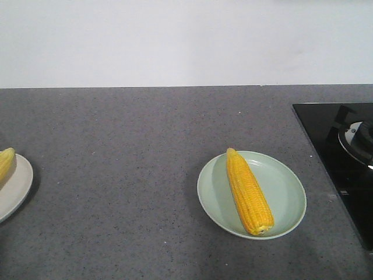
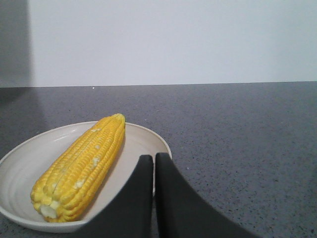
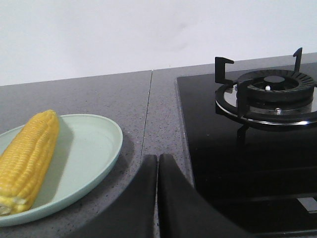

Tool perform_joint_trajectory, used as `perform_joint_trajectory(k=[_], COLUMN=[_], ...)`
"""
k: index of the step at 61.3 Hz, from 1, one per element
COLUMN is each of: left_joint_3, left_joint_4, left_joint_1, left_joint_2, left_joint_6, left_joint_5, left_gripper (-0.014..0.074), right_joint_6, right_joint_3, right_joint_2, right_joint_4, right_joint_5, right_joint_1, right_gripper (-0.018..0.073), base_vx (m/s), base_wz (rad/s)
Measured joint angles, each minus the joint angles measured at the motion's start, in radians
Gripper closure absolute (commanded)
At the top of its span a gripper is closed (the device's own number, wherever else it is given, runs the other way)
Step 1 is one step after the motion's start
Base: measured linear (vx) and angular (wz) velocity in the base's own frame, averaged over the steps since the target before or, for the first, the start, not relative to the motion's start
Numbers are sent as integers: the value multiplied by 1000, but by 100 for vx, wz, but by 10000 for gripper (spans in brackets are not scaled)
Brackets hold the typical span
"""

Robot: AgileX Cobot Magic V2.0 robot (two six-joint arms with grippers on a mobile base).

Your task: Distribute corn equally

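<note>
Front view: one cob of corn [image 1: 249, 192] lies lengthwise in the pale green plate [image 1: 288, 195] at lower centre-right, tip toward the top of the frame. At the far left edge a white plate [image 1: 14, 189] is cut off, with a second cob's tip [image 1: 6, 163] showing on it. The grey counter [image 1: 128, 151] carries both plates; a black hob [image 1: 341, 151] sits at the right edge. Neither arm shows here.

Left wrist view: my left gripper [image 2: 154, 163] sits at bottom centre, fingers pressed together on nothing, just beside the white plate's rim [image 2: 158, 141]. The cob [image 2: 81, 166] rests slantwise across the plate at lower left.

Right wrist view: my right gripper [image 3: 157, 163] is likewise closed and empty at bottom centre, between the green plate [image 3: 96, 144] and the hob [image 3: 237, 144]. The cob [image 3: 27, 158] lies along the plate's left side; a burner [image 3: 272, 91] stands upper right.

Judgement: each visible plate holds one cob, so the share looks even; both grippers seem parked clear.
</note>
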Motion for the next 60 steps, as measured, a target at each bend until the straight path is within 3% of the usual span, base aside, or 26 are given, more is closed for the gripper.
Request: perform_joint_trajectory(k=[60], left_joint_3=[0], left_joint_4=[0], left_joint_1=[0], left_joint_2=[0], left_joint_6=[-1], left_joint_5=[0], left_gripper=[603], right_joint_6=[3], right_joint_3=[0], right_joint_2=[0], right_joint_4=[0], right_joint_5=[-7], right_joint_1=[0], right_gripper=[561], base_vx=[0], base_wz=[0])
